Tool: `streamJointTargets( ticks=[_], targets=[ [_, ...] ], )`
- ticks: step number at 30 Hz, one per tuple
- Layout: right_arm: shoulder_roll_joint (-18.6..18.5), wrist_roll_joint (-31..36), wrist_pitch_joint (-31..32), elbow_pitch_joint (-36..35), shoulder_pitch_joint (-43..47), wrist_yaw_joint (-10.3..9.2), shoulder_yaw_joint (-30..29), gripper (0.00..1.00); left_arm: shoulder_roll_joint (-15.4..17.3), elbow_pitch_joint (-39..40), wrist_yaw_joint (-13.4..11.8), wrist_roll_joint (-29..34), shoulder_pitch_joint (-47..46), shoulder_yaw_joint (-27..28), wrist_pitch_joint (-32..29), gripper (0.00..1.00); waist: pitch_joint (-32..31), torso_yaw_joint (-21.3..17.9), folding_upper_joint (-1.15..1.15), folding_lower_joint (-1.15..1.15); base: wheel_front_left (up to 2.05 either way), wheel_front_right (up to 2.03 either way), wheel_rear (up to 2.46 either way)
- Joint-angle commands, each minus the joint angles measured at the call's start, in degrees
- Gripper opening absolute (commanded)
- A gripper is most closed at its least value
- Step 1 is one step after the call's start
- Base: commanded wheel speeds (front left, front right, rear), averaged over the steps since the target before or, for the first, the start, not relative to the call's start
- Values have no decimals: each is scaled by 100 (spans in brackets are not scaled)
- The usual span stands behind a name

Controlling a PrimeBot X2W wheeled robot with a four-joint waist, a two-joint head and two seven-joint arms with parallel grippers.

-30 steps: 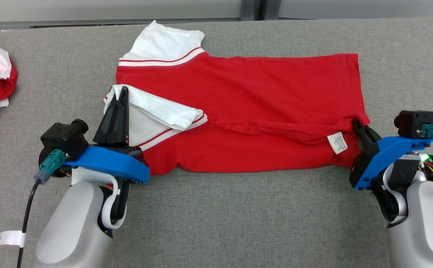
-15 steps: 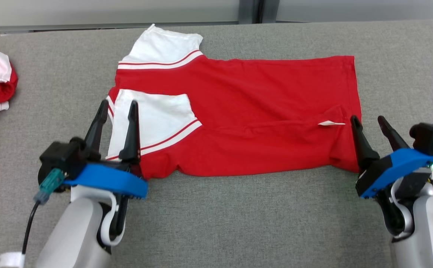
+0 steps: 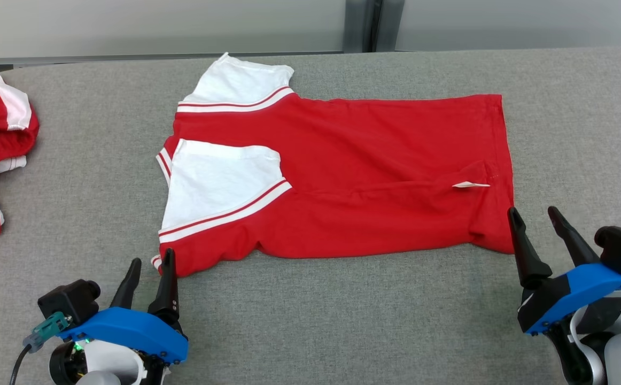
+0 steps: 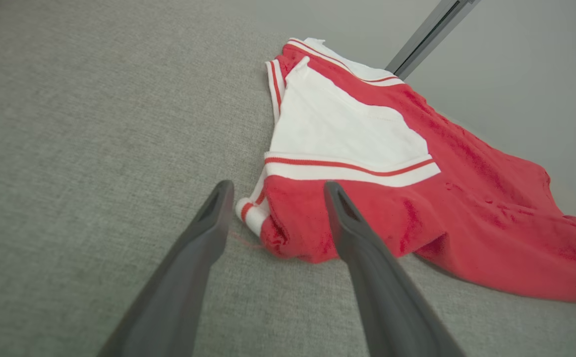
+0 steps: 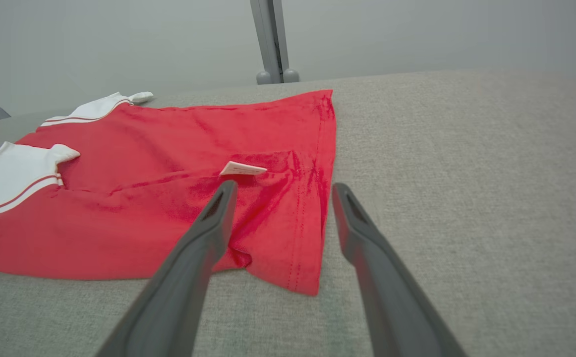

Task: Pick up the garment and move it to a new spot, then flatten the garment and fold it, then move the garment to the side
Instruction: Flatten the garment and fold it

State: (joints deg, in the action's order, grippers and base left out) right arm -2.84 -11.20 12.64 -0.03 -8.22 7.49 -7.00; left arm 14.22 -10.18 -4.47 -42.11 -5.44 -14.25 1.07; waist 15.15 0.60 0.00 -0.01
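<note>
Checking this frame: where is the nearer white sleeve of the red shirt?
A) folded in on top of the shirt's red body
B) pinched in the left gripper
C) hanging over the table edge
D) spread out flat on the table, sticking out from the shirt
A: the white sleeve lies flat, folded over the body of the red shirt, while the left gripper is open and holds nothing.
</note>
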Motion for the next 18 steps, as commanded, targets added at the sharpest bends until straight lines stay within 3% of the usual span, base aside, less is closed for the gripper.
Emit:
streamJointTargets(
  ticks=[1,11,12,13,14,16,18],
  targets=[
    [-9,-20,31,-32,76,1,7,100,3,37,-25,-39,11,18,-33,100,5,-4,0,1,0,0,0],
    [-10,-35,167,-12,15,1,24,100,-79,-167,-82,-368,-159,-47,-601,100,150,-108,0,1,0,0,0],
    [-10,-53,179,28,-7,1,6,100,-88,-180,-71,-369,-192,-48,-589,88,164,-118,0,1,0,0,0],
    [-9,-57,203,70,-29,1,-5,100,-95,-191,-61,-371,-215,-48,-569,59,175,-127,0,1,0,0,0],
    [-9,-52,226,119,-67,1,-21,100,-100,-196,-60,-358,-238,-56,-550,43,186,-134,0,1,0,0,0],
    [-9,-61,230,248,-140,1,-36,100,-93,-187,-39,-298,-302,-50,-452,20,208,-136,0,1,0,0,0],
    [-9,-81,237,420,-212,1,-45,100,-103,-169,-19,-255,-364,-38,-346,6,219,-121,0,1,0,0,0]
  ],
)
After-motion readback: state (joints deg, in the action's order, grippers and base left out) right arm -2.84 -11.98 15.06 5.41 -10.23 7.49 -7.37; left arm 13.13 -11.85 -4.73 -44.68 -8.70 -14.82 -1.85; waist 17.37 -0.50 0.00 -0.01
